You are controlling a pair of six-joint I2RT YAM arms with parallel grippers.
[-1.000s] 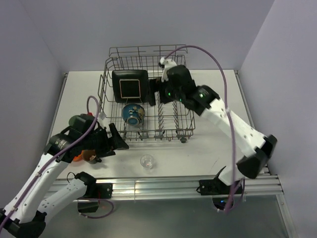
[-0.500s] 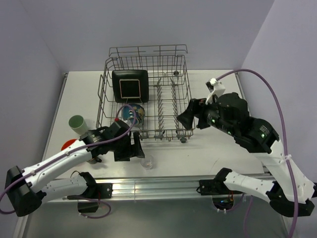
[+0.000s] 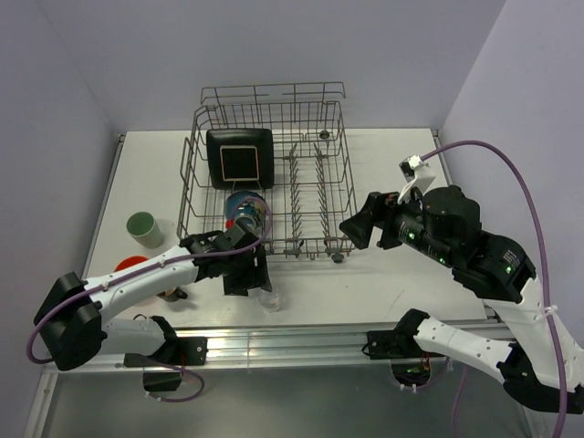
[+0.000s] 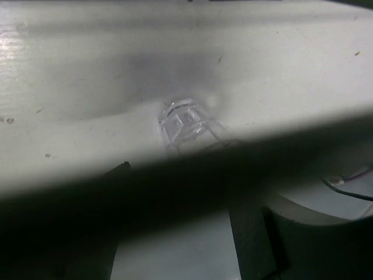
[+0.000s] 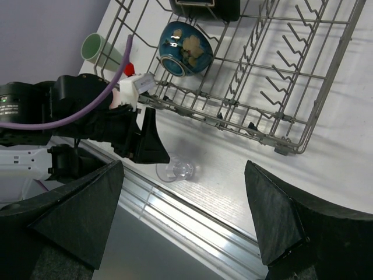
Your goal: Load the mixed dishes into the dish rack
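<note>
**Top view:** The left tool (image 3: 248, 272) has swung in from the surface's (image 3: 401, 274) left side. It now hangs just short of the glass (image 3: 270, 297), jaws apart, drawing in and holding nothing. The right tool (image 3: 360, 228) has backed out of the rack (image 3: 274, 88) and stands spread and empty, the rack's near corner just ahead of it. The glass looks to be the next dish loaded. The plate (image 3: 240, 160) and blue bowl (image 3: 245, 212) sit racked beyond the left tool. The cup (image 3: 142, 226) and orange bowl (image 3: 124, 265) wait well behind it.

**Left wrist view:** The glass stands just ahead of the tool, small, clear and ribbed. A dark blur hides whether the two are touching.

**Right wrist view:** The glass stands on bare surface far ahead of the right tool, framed between its wide fingers. It is just beside the left tool's tip.
</note>
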